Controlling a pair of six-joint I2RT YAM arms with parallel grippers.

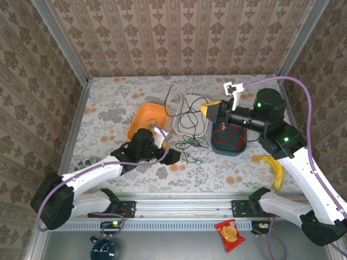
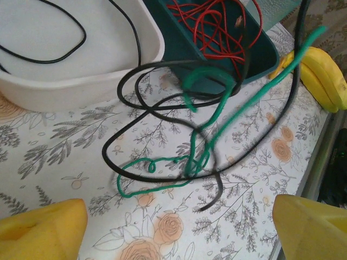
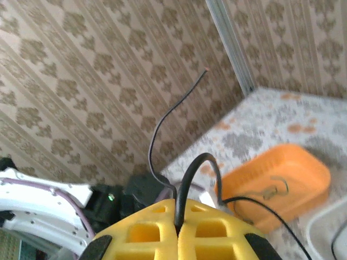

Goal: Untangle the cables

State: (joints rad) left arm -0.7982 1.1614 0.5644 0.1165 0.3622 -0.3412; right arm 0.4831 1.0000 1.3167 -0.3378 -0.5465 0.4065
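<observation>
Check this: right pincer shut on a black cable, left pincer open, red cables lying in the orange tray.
One point is wrong: the red cables lie in the dark teal bin, not the orange tray, as the left wrist view shows. The right pincer is shut on a black cable and the left pincer is open.

orange tray (image 1: 139, 122) left of white tray (image 1: 202, 129) | teal bin (image 1: 230, 149) | banana (image 1: 276, 173) near right edge | red snack packet (image 1: 229, 235)
</observation>
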